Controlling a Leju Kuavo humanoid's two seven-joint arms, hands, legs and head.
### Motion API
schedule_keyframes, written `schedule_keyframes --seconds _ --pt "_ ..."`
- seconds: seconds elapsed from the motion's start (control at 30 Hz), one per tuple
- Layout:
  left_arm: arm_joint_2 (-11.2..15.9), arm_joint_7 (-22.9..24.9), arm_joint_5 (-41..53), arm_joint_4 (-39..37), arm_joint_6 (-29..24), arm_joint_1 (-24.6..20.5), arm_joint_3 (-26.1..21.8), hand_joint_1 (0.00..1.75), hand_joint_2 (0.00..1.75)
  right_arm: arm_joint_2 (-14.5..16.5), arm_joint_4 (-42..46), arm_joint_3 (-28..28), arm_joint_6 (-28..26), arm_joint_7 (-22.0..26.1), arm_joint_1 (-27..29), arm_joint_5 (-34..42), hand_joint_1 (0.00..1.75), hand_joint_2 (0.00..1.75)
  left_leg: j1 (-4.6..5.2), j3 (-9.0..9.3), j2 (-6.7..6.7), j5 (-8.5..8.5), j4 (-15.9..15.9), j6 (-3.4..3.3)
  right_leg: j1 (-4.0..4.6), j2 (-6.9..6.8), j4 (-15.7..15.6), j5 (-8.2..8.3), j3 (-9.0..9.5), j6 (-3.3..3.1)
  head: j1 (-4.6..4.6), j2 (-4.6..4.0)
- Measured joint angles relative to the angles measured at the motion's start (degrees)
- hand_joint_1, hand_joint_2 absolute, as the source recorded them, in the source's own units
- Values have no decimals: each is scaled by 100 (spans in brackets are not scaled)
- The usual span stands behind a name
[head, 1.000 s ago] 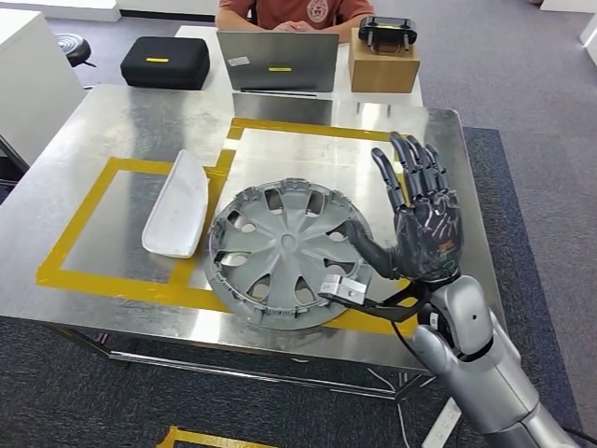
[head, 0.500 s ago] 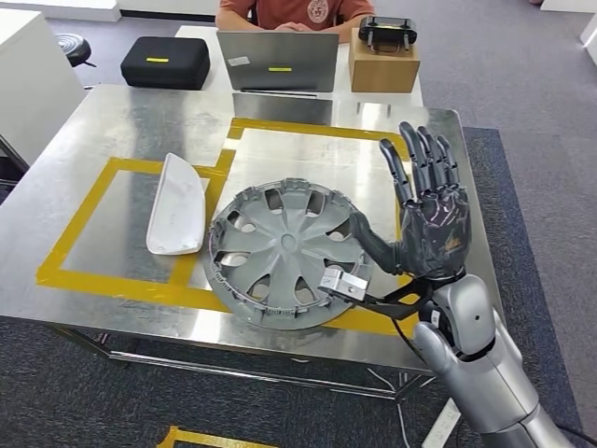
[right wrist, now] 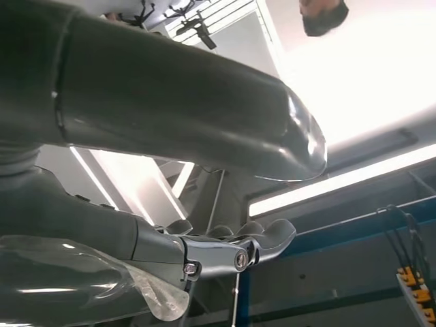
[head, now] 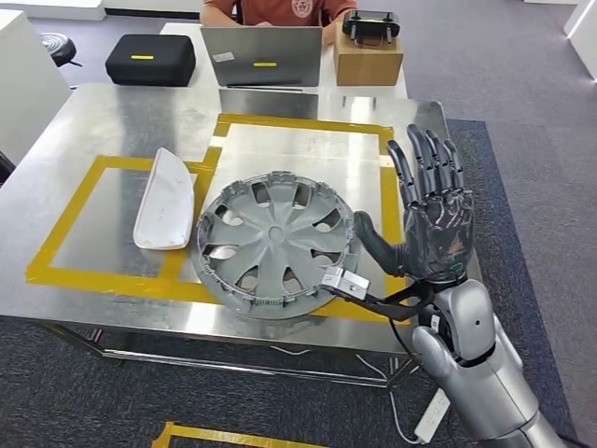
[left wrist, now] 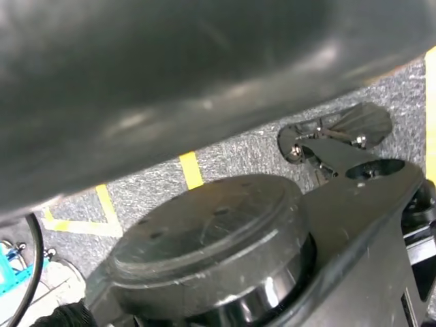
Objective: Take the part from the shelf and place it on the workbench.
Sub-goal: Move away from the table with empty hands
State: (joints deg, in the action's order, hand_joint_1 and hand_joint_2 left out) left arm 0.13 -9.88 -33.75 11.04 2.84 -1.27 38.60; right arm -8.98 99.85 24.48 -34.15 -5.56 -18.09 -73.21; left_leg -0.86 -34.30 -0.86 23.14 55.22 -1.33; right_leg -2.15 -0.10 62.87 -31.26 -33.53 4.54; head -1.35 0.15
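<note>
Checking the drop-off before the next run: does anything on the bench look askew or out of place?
The hubcap lies flat but straddles the yellow tape, overhanging the marked rectangle. The white part also crosses its tape border.

black case (head: pixel 150 59), laptop (head: pixel 261 57), cardboard box (head: pixel 367 55), white tray (head: pixel 165 200)

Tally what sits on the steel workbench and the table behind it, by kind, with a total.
Grey wheel cover: 1
White part: 1
Laptop: 1
Black case: 1
Cardboard box: 1
Black controller on the box: 1
Total: 6
</note>
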Motion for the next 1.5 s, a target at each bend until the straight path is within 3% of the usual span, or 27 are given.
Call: schedule_keyframes --seconds 0.07,0.1,0.2,0.23,0.3,0.37,0.4,0.47,0.5,0.57,0.63,0.7,0.73,0.8,0.87,0.9,0.93,1.0,1.07,1.1,1.17,1.23,1.27,1.33,1.4,1.43,1.5 --pt "8 0 9 0 -1 -4 0 0 0 5 15 1 19 -32 12 -17 0 0 -18 -106 -3 3 137 98 -10 -11 -520 115 357 -1 -13 0" --pt "12 0 14 0 -1 -4 0 0 0 8 22 -1 25 -49 22 -28 0 0 -14 -144 2 -7 197 144 -4 0 -575 98 396 -37 -14 0" --pt "1 0 22 0 0 22 0 0 0 10 38 -10 40 -98 86 -58 0 0 -26 -222 17 -18 284 244 4 27 -473 148 258 -221 -2 -1" --pt "-3 1 24 0 0 31 0 0 0 9 45 -12 44 -108 112 -64 0 0 -33 -271 20 104 379 267 4 26 -465 187 205 -282 7 -1" --pt "-10 2 26 0 0 34 0 0 0 10 63 -13 47 -118 156 -69 0 0 -38 -450 28 627 930 293 17 24 -464 292 95 -377 35 -1" --pt "-13 2 27 0 -1 31 0 0 0 9 73 -13 48 -119 201 -72 0 0 -33 -609 32 1125 1691 292 50 27 -462 398 -43 -414 47 -1" --pt "-14 2 27 0 -2 30 0 0 0 9 74 -13 49 -123 223 -75 0 0 -27 -599 34 1200 1913 274 71 27 -460 454 -117 -422 48 -1" --pt "-18 2 31 0 -11 28 0 0 0 9 96 -22 49 -142 266 -89 0 0 -2 -304 40 1026 1768 200 107 32 -458 569 -262 -420 47 -1" --pt "-21 2 35 1 -19 25 0 0 0 9 122 -34 49 -155 293 -96 0 0 19 -23 53 894 1439 144 120 37 -458 628 -327 -411 46 -1" --pt "-32 3 49 2 -44 14 0 0 0 7 195 -80 44 -176 370 -105 0 0 72 604 92 843 592 44 144 41 -460 732 -408 -371 41 -1" --pt "-54 12 67 2 -69 7 1 0 0 -2 257 -132 37 -192 446 -115 0 0 117 880 117 894 132 21 145 33 -495 854 -434 -315 39 0" --pt "-100 48 75 2 -99 10 2 0 0 -26 300 -182 35 -209 542 -135 0 0 127 813 103 803 73 7 126 31 -550 955 -451 -250 42 -1" --pt "-126 71 75 2 -129 16 2 0 0 -44 317 -211 36 -220 603 -145 0 0 123 755 88 739 54 -29 119 29 -516 879 -498 -221 37 -1" --pt "-178 101 75 1 -181 28 2 0 0 -81 344 -270 42 -236 715 -164 0 0 116 607 53 589 29 -109 113 23 -146 412 -651 -187 18 -1" --pt "-222 105 76 1 -199 34 2 0 0 -98 354 -303 46 -249 789 -172 0 0 150 433 36 455 36 -158 121 17 610 -162 -818 -176 2 0" --pt "-245 105 76 1 -199 34 2 0 0 -105 355 -315 47 -253 827 -172 0 0 171 337 25 383 40 -171 133 17 953 -283 -844 -177 1 0" --pt "-262 105 77 1 -199 34 2 0 0 -113 355 -324 47 -255 862 -172 0 0 191 242 16 315 45 -180 148 16 1141 -259 -795 -189 1 0" --pt "-282 105 77 1 -199 34 2 0 0 -124 357 -333 49 -256 909 -173 0 0 229 86 1 195 58 -188 191 16 939 35 -423 -251 1 0" --pt "-307 105 77 3 -200 30 2 0 0 -134 384 -345 61 -262 921 -185 0 0 260 -14 -4 100 79 -184 254 0 70 158 273 -372 3 0" --pt "-321 105 77 5 -201 30 2 0 0 -138 405 -356 67 -267 924 -192 0 0 269 -52 -6 47 88 -174 280 -12 -379 118 592 -421 7 0" --pt "-344 114 78 7 -202 34 2 0 0 -143 439 -390 73 -283 959 -204 0 0 258 -117 -12 -64 93 -135 322 -28 -847 31 868 -473 8 0" --pt "-341 137 79 6 -204 51 2 0 0 -145 446 -426 70 -303 1032 -213 0 0 252 -168 -4 -138 80 -82 307 -30 -953 105 825 -496 -2 -1" --pt "-341 150 79 6 -208 64 2 0 0 -146 448 -439 68 -312 1071 -218 0 0 247 -206 15 -50 141 -34 279 -33 -993 164 797 -512 -1 -1" --pt "-342 166 79 7 -219 92 2 0 0 -146 451 -459 64 -324 1131 -232 0 0 187 -356 54 442 615 85 225 -40 -1017 286 703 -541 9 -1" --pt "-340 170 79 7 -225 105 2 0 0 -146 451 -487 64 -339 1196 -239 0 0 92 -521 64 930 1377 195 192 -41 -978 395 520 -539 24 -1" --pt "-339 170 79 7 -226 102 2 0 0 -146 451 -503 65 -348 1236 -237 0 0 52 -534 64 975 1629 233 171 -41 -945 442 428 -511 26 -1" --pt "-338 170 79 8 -229 97 2 0 0 -146 454 -540 71 -368 1324 -212 0 0 -23 -307 64 741 1598 307 108 -41 -853 519 234 -439 28 -1"
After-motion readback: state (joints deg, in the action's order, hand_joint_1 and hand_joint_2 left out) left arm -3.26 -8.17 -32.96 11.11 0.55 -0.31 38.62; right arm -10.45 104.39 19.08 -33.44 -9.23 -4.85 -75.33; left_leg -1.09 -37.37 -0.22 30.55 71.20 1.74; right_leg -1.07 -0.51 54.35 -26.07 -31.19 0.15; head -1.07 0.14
